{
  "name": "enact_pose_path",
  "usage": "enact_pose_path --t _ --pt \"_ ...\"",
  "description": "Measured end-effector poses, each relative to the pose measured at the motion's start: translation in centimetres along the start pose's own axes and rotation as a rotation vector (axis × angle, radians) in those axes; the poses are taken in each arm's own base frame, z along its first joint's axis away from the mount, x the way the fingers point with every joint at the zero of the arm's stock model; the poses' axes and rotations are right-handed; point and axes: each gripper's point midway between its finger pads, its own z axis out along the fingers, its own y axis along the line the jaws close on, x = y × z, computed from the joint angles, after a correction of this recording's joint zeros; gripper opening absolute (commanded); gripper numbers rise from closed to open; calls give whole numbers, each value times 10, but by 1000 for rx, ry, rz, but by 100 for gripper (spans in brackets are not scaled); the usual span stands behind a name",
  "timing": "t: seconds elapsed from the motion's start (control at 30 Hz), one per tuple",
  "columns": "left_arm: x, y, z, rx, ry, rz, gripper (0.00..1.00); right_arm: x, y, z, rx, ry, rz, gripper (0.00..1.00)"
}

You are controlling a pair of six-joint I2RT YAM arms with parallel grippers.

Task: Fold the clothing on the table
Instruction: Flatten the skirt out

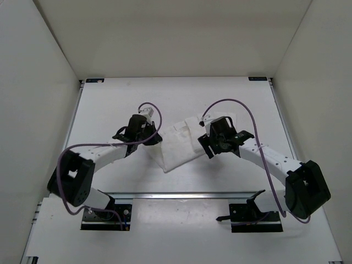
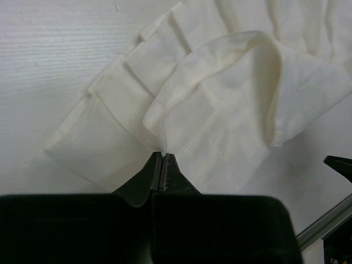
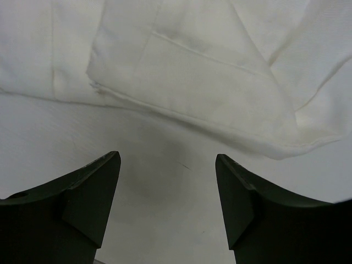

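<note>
**Left claw pinches the cloth, right claw hangs wide beside it**

The white clothing (image 1: 181,144) lies near the middle of the bench (image 1: 110,110), between the two arms, spread in a rough slanted patch with its pleated panels fanning toward the far right. Parallel crease lines show along its edge in the left wrist view.

The left claw (image 2: 163,157) is clenched, its two dark fingertips pressed together on a raised fold of the clothing (image 2: 231,104). Above the tips, the fabric rises off the bench and curls over into a soft loop, while the pleated layer beneath stays flat on the surface. In the top view this claw (image 1: 149,137) sits at the garment's left edge.

The right claw (image 3: 168,159) is released, its fingers spread wide with bare bench between them. It grips nothing. A folded edge of the clothing (image 3: 209,82) lies just beyond the fingertips, apart from them. From above, this claw (image 1: 206,144) is at the garment's right side.

A silver metal rail (image 1: 181,194) runs across the bench in front of the arm bases.
</note>
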Motion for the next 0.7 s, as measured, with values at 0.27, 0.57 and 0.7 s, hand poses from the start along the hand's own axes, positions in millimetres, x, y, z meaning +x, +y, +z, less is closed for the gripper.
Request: enact_pose_path --t 0.27,0.57,0.7 --pt "-30 2 -46 53 -101 52 0 -8 28 21 -49 -15 -161 64" --pt "-1 20 -45 48 -27 31 0 -10 52 50 -11 -2 -380 64" --pt "-4 22 -49 55 -36 28 0 -29 51 55 43 -50 -417 62"
